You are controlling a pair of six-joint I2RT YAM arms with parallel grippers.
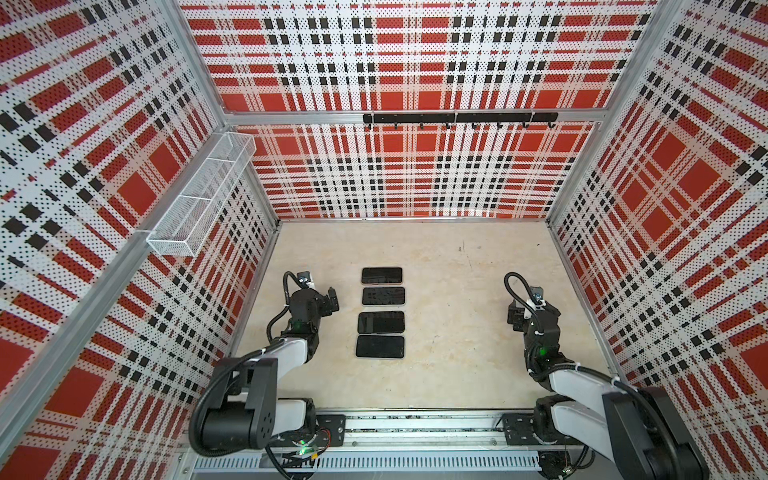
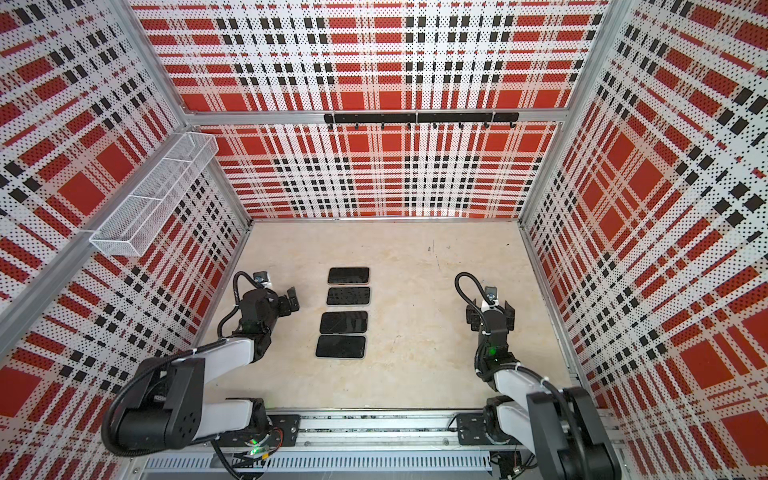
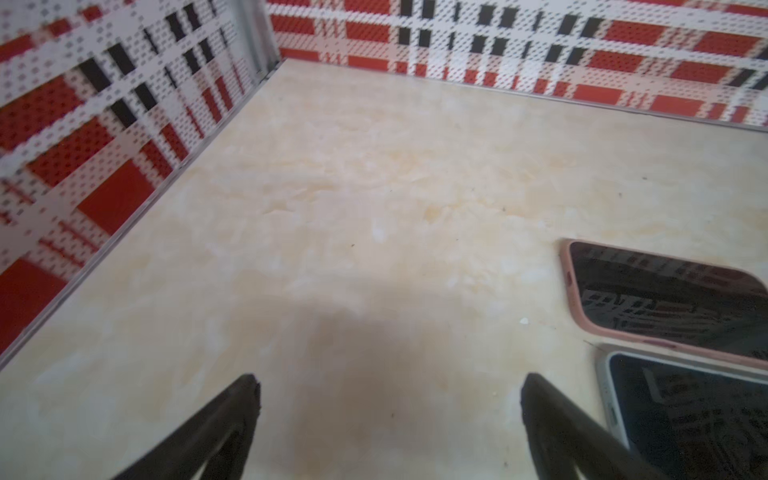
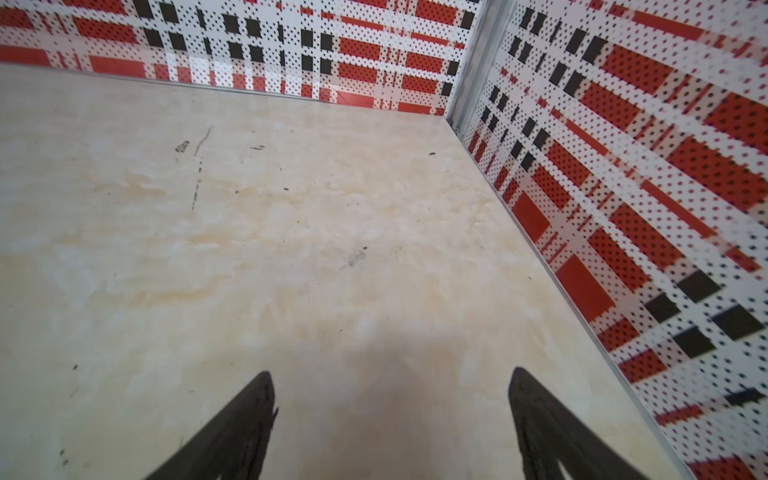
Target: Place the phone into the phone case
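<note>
Several dark-screened phones lie face up in a column at mid table in both top views, from the far one [image 1: 381, 275] to the near one [image 1: 380, 346]. In the left wrist view one phone [image 3: 665, 299] sits inside a pink phone case [image 3: 572, 286], and beside it another phone [image 3: 690, 419] sits in a pale grey case [image 3: 603, 386]. My left gripper [image 1: 332, 299] [image 3: 390, 380] hovers open just left of the column, holding nothing. Far to the right, near the right wall, my right gripper [image 2: 490, 316] [image 4: 391, 374] is open over bare table.
Plaid perforated walls close in the beige table [image 1: 457, 374] on three sides. A white mesh basket [image 1: 199, 195] hangs on the left wall and a black hook rail [image 1: 459, 118] on the back wall. The arms' mounting rail [image 1: 415, 428] runs along the front edge.
</note>
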